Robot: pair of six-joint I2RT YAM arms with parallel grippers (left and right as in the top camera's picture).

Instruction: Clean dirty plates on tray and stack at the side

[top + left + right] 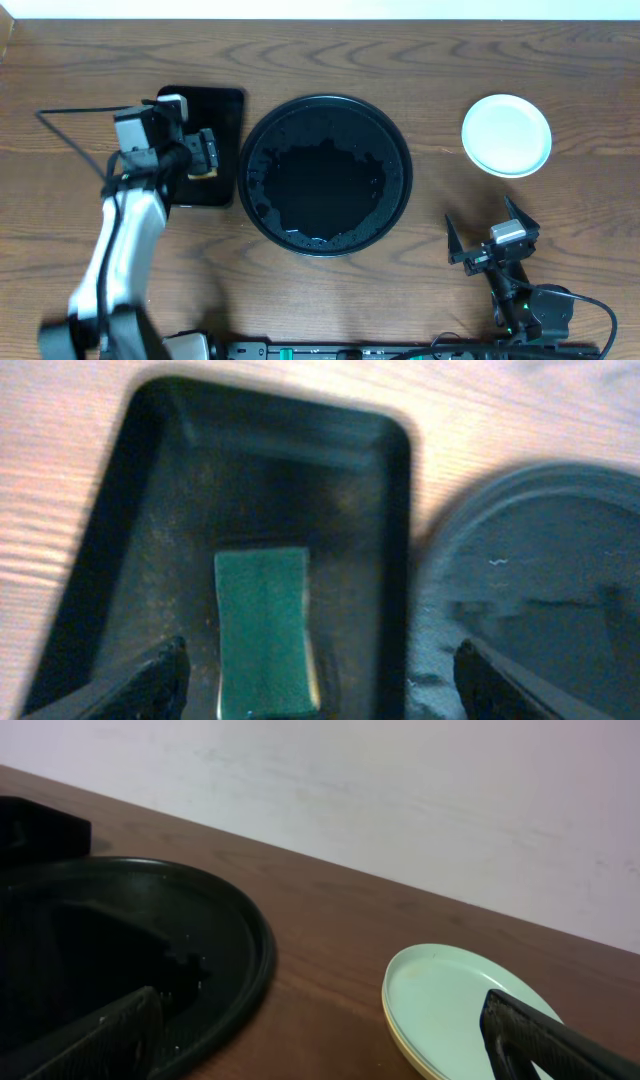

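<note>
The large round black tray [325, 175] sits mid-table with no plate on it; it also shows in the left wrist view [540, 580] and the right wrist view [120, 950]. The plates [506, 134] lie in one stack at the far right, a pale aqua-mint one on top and a pale yellow rim below [450, 1010]. My left gripper [205, 155] is open over the small rectangular black tray [225, 110], just above a green sponge [262, 628] lying in it. My right gripper [490, 235] is open and empty, near the front right, short of the plate stack.
The rectangular tray [180, 510] stands directly left of the round tray, almost touching it. The round tray's surface looks wet, with droplets. A black cable [70, 125] on my left arm loops in the air at far left. A pale wall stands behind the table.
</note>
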